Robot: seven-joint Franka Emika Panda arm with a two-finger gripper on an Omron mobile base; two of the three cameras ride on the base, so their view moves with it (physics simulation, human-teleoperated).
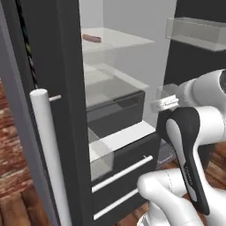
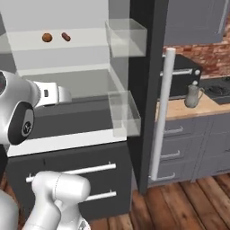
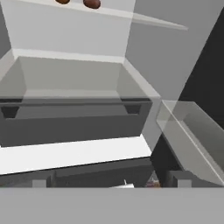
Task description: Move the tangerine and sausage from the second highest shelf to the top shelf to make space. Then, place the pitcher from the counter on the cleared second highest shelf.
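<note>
A: Item one, tangerine (image 2: pixel 47 37)?
B: Small orange ball on the second highest shelf (image 2: pixel 85 41), the pale whitish glass slab inside the open fridge. In the right base view it lies at about 10 o'clock of the picture.

A: Item two, sausage (image 2: pixel 66 36)?
B: Reddish-brown, short, on that same shelf, just beside the tangerine at its 3 o'clock, not touching it. The left base view shows it at roughly 11 o'clock of the picture, just past the edge of the left door.

A: Item three, second highest shelf (image 2: pixel 81 83)?
B: Pale whitish glass slab under the tangerine and sausage. Both items show on it in the right base view.

A: Item four, pitcher (image 2: pixel 192 95)?
B: Dull grey jug, upright on the counter (image 2: pixel 211 104), the tan wooden worktop outside the fridge, at about 3 o'clock in the right base view. A black microwave (image 2: pixel 182 74) sits behind it at its 11 o'clock.

A: Item five, the claw?
B: Its tips do not show clearly. Fingers spread fully apart, nothing between them. The hand camera looks into the fridge from below the shelves, toward a dark drawer (image 3: pixel 74 120).
</note>
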